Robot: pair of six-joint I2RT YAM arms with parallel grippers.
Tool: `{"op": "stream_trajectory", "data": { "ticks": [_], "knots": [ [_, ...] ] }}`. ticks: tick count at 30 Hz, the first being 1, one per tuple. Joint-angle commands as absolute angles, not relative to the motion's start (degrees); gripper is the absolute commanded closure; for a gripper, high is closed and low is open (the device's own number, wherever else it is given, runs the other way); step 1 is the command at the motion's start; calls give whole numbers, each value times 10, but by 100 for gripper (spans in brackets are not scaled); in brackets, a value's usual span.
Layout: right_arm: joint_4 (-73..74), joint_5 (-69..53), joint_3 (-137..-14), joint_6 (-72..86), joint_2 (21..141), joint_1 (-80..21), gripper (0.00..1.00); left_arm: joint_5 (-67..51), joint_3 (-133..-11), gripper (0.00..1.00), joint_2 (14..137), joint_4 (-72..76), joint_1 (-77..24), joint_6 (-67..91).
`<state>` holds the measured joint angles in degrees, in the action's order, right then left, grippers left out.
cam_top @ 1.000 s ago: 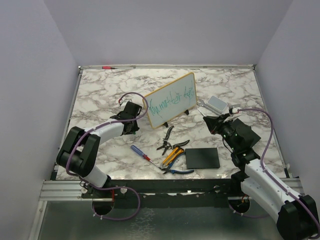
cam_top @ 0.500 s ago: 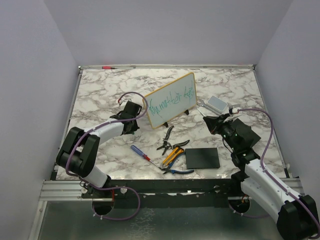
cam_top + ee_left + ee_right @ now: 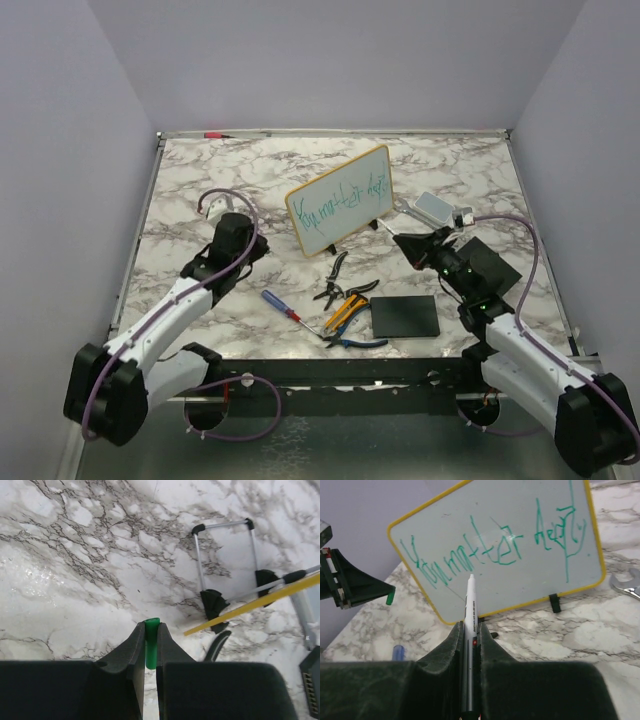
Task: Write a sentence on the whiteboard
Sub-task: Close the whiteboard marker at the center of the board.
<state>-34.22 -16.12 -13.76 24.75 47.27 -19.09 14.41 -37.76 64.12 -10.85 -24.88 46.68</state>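
Observation:
The whiteboard [image 3: 338, 200] stands tilted on its dark feet at mid-table, with a yellow frame. The sentence [image 3: 342, 204] runs across it in teal scrawl. Both also show in the right wrist view, the whiteboard [image 3: 520, 585] and the sentence [image 3: 490, 550]. My left gripper [image 3: 248, 248] is left of the board and apart from it. It is shut [image 3: 151, 626] on a green marker cap [image 3: 151, 642]. My right gripper [image 3: 408, 243] is right of the board. It is shut [image 3: 470, 625] on a white marker [image 3: 470, 605] whose tip points at the board's lower edge, short of it.
Hand tools lie in front of the board: black pliers [image 3: 335, 270], a blue-handled screwdriver [image 3: 280, 304], yellow-handled cutters [image 3: 345, 312], blue-handled pliers [image 3: 352, 343]. A flat black pad [image 3: 404, 316] lies near right. A grey-blue block [image 3: 434, 207] sits right of the board.
My left arm has risen, still to the left of the board. My right gripper has shifted slightly left toward the board.

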Motion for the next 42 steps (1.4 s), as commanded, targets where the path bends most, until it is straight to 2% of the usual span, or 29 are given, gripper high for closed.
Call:
{"op": "stream_trajectory", "data": {
  "ticks": [1, 9, 17, 29, 42],
  "knots": [
    [-415, -163, -151, 327, 490, -230, 99, 171, -325, 100, 524, -76, -251, 537],
    [-481, -47, -226, 314, 584, -414, 99, 197, -286, 100, 326, -19, -247, 618],
    [-551, 57, -313, 251, 693, -557, 99, 192, -257, 100, 267, 60, -246, 749],
    [-556, 89, -387, 202, 778, -610, 99, 160, -217, 100, 285, 171, -245, 830],
    [-564, 75, -411, 188, 815, -621, 99, 148, -213, 100, 298, 171, -246, 847]
  ]
}}
